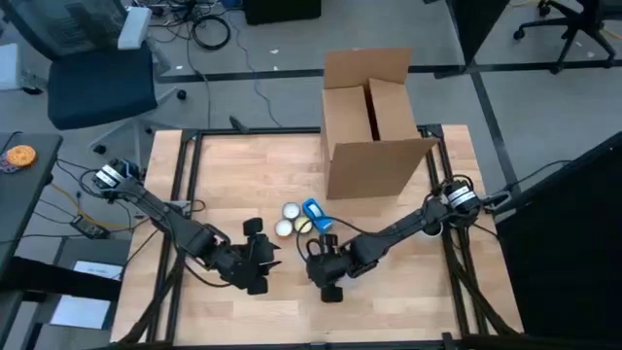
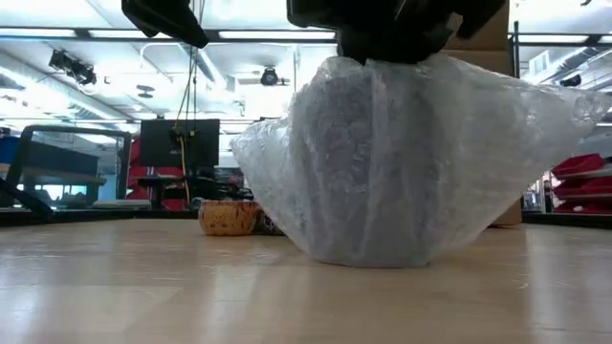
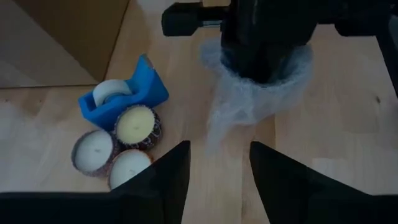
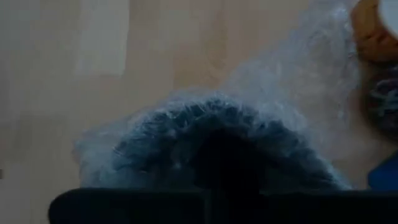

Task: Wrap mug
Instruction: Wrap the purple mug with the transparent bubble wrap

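A bundle of clear bubble wrap (image 2: pixel 402 162) stands on the wooden table near its front middle, narrower at its foot and open at its top. The mug is hidden inside it; only a dark shape shows through the wrap (image 4: pixel 211 149). My right gripper (image 1: pixel 326 267) sits on top of the bundle, shut on the wrap. My left gripper (image 3: pixel 217 177) hovers open just to the bundle's left, above the table (image 1: pixel 255 255), with nothing between its fingers. My right gripper comes down onto the top of the bubble wrap bundle (image 3: pixel 261 87) from above, and the wrap stands up around it like a collar. The gripper and the wrap hide the fingers' place of contact. The bundle's foot (image 2: pixel 382 253) rests on the table.
A blue tape dispenser (image 3: pixel 124 93) and three small candles (image 3: pixel 118 146) lie just beyond the bundle. An open cardboard box (image 1: pixel 374 126) stands at the far middle-right. Bare wood stretches to the table's left (image 1: pixel 224 175) and near the front edge.
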Controlling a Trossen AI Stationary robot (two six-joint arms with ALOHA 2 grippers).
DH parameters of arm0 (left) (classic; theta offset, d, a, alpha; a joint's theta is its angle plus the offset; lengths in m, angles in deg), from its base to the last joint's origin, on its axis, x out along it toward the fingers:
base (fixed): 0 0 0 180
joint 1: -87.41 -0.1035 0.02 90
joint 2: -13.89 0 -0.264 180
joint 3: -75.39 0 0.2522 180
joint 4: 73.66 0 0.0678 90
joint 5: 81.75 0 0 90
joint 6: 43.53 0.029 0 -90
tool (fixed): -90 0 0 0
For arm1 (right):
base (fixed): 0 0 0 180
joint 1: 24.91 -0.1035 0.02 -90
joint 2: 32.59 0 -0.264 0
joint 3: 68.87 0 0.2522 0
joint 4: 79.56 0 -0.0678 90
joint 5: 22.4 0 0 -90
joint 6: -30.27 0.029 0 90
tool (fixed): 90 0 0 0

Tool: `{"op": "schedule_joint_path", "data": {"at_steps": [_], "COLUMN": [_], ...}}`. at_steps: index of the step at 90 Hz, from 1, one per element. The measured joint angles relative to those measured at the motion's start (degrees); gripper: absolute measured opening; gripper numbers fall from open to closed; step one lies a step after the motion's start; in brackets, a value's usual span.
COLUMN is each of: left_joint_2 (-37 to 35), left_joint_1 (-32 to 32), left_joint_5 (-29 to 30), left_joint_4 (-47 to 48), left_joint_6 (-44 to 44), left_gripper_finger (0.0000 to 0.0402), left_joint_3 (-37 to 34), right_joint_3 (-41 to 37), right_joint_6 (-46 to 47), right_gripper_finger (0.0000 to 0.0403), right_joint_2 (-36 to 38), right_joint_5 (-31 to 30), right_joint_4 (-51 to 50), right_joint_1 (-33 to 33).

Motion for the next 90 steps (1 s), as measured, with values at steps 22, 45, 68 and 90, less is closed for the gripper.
{"op": "schedule_joint_path", "data": {"at_steps": [22, 45, 68, 90], "left_joint_2": [0.00, 0.00, 0.00, 0.00], "left_joint_1": [0.00, 0.00, 0.00, -0.02], "left_joint_5": [0.01, 0.01, -0.02, -0.02], "left_joint_4": [0.20, 0.18, 0.64, 0.68], "left_joint_6": [0.00, -0.34, -0.20, -0.15], "left_gripper_finger": [0.0153, 0.0153, 0.0153, 0.0153], "left_joint_3": [0.00, 0.00, 0.00, 0.00], "right_joint_3": [9.14, 10.18, 8.22, 8.07], "right_joint_6": [1.37, 11.65, 13.19, 12.94], "right_gripper_finger": [0.0000, 0.0000, 0.0001, 0.0000], "right_joint_2": [-0.20, -1.09, -5.66, -5.39], "right_joint_5": [-1.06, -3.88, -2.82, 0.16], "right_joint_4": [-10.75, -10.10, -9.54, -10.72], "right_joint_1": [-1.34, -0.82, 0.58, 0.74]}}
